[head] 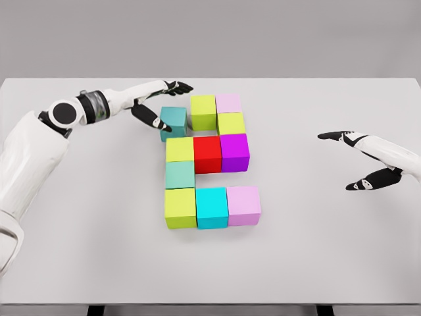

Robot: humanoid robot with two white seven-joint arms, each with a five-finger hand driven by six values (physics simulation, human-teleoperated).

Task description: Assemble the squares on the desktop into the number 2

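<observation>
the 2 is nearly built, one teal cube left to nudge

starting nearest the camera: the bottom bar is sitting finished, lime cube (180,208), cyan cube (212,207) and lilac cube (244,205) touching in a row on the white table (79,250). a pale teal cube (179,174) is linking up on the left side to the middle bar, which is yellow-green cube (179,149), red cube (207,154) and purple cube (235,152). above the purple one a yellow cube (231,123) is climbing the right side to the top bar, pink cube (228,103) and green cube (203,112).

the only bit looking unfinished is the dark teal cube (173,123), sitting lower than the top row and a little skewed. the left hand (160,104) is hovering right by it with fingers spread; contact maybe, hard to call from this angle. the right hand (366,161) is hanging released, well apart at the right.

no labels or writing showing anywhere.
</observation>
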